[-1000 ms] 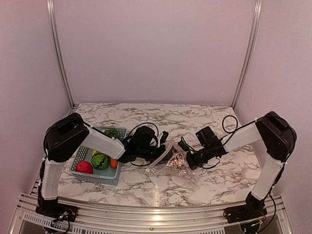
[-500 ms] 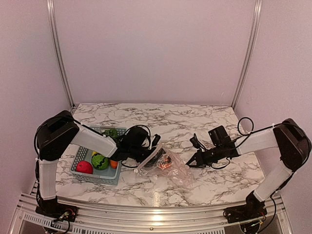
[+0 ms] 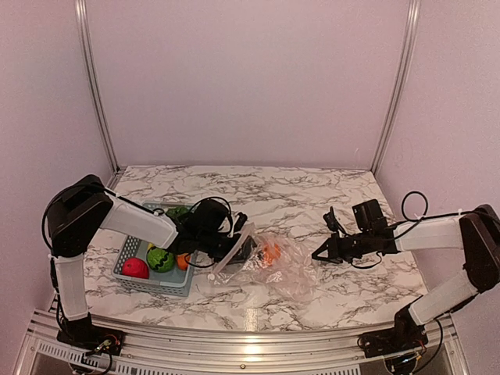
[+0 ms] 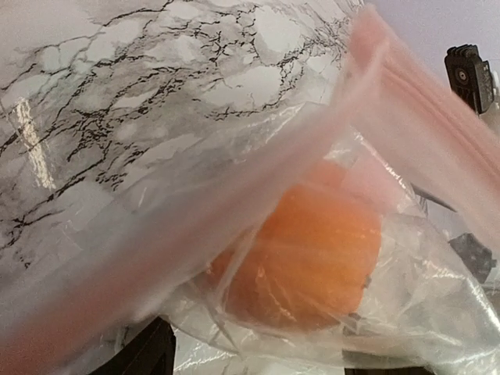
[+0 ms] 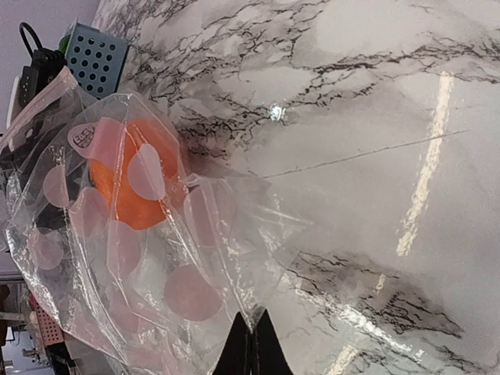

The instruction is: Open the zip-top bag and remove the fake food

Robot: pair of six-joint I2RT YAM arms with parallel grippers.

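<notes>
One glossy orange toy fruit (image 3: 270,252) sits inside the clear crinkly zip-top bag (image 3: 291,273) at frame centre. Right gripper (image 3: 317,256) pinches its right corner; left gripper (image 3: 238,248), seemingly spread at the mouth, should reach in.

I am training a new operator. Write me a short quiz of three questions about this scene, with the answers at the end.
1. True or false: the orange fake food lies inside the zip-top bag.
2. Where is the red fruit? A) in the blue basket B) in the bag C) on the table
3. Which gripper has its jaws shut on a corner of the bag?
Key: 1 true; 2 A; 3 the right gripper.
</notes>
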